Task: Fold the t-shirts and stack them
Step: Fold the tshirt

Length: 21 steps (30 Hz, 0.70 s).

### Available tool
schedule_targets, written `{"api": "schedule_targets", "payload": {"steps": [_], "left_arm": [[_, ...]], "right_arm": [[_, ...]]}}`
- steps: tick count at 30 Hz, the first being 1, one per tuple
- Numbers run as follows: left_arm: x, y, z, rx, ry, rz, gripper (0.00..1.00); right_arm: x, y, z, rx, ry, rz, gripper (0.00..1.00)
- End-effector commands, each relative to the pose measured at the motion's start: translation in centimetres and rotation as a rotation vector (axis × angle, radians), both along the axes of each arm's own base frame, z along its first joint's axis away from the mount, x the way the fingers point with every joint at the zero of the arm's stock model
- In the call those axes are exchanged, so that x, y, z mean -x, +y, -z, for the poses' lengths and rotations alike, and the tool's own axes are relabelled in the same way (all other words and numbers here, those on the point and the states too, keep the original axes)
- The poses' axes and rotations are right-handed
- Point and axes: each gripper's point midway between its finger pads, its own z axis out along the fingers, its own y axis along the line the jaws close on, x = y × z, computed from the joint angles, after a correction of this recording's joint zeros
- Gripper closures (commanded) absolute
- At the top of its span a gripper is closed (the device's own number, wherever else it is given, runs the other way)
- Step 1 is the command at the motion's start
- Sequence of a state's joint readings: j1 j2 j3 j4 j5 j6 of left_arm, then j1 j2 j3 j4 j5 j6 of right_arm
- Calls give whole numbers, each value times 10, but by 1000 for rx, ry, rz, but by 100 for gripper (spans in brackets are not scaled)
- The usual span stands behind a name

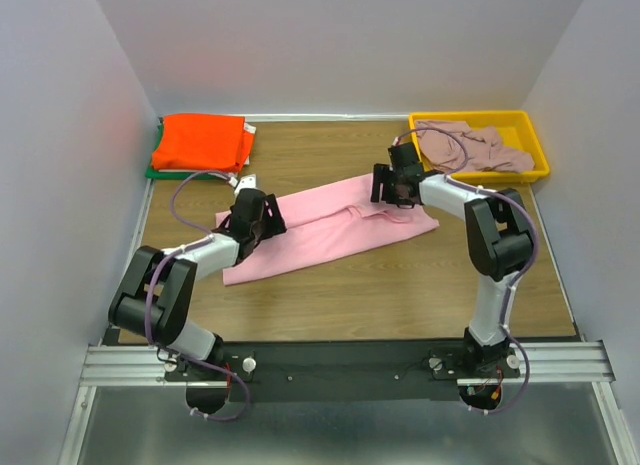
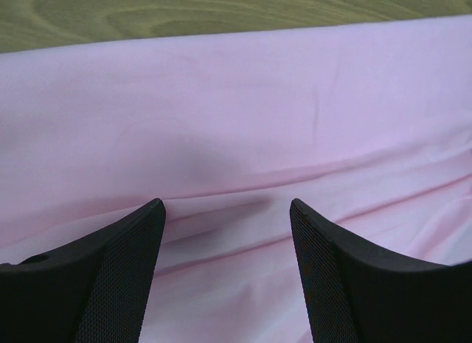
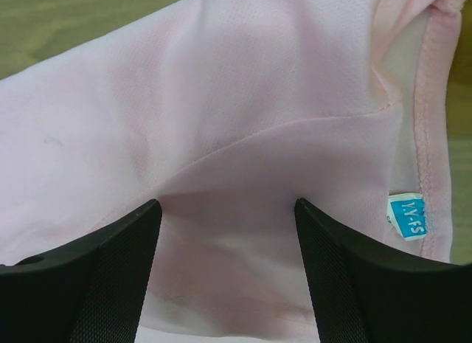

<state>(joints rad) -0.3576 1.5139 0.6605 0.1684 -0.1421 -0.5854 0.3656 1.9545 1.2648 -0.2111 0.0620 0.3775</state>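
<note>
A light pink t-shirt (image 1: 330,228) lies folded lengthwise across the middle of the table. My left gripper (image 1: 252,217) is over its left end, jaws open, with pink cloth (image 2: 236,136) between and beyond the fingers. My right gripper (image 1: 395,185) is over its right end near the collar, jaws open, with the pink cloth (image 3: 243,122) and a blue size label (image 3: 406,215) in view. A folded orange t-shirt (image 1: 203,142) lies on a green one (image 1: 160,171) at the back left. A dusty mauve t-shirt (image 1: 470,145) lies crumpled in the yellow tray (image 1: 540,171).
The yellow tray stands at the back right, close behind my right gripper. White walls enclose the table on three sides. Bare wood (image 1: 400,285) shows in front of the pink shirt.
</note>
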Motion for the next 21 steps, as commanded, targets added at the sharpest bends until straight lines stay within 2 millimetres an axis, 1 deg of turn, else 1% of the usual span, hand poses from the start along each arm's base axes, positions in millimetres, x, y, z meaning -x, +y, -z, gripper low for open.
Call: {"api": "schedule_targets", "payload": {"steps": [1,2,3,4,5,7,8,9,11,12,14,15,16,17,18,19,20,21], "left_arm": [[17,4,-6,15,0,-28,24],[26,5,0,14,17,-25,24],[28,4,-6,34,3,-30,24],[32,3,-5,43,7,-29,24],[39,2,-4,60,11,-29,24],[48,-3,-7,87,10,-15,24],[55,-7,-5,95,18,-2,24],[57,-11,-17,127,-10,1,24],[62,-14,-26,155,-24,12,24],[62,-16,-43,184,-69,13,24],[59,-15,-60,202,-116,6,24],[57,-14,-71,207,-146,1,24],[54,-14,-75,201,-160,-2,24],[46,-12,-86,179,-189,-6,24],[42,-12,-80,154,-169,-9,24],[37,-14,-80,137,-163,1,24],[28,-18,-89,132,-176,8,24],[23,-19,-75,98,-139,16,24]], "right_arm": [[-2,4,31,50,104,-37,20],[-5,4,32,55,107,-40,20],[-10,6,40,65,119,-47,19],[-23,11,32,55,93,-50,19],[-25,12,40,63,115,-61,19],[-33,17,37,56,108,-70,19],[-41,22,30,43,93,-75,19],[-43,23,29,39,92,-79,19],[-49,28,21,28,74,-90,19],[-51,30,14,22,63,-97,19],[-55,30,-2,17,31,-103,19],[-54,34,-10,-2,22,-122,19],[-54,35,-15,-6,14,-126,19],[-54,36,-29,-14,-9,-130,19],[-53,36,-34,-18,-16,-135,19],[-50,37,-37,-20,-19,-139,18],[-48,39,-43,-22,-26,-141,18],[-46,39,-53,-29,-42,-143,18]]}}
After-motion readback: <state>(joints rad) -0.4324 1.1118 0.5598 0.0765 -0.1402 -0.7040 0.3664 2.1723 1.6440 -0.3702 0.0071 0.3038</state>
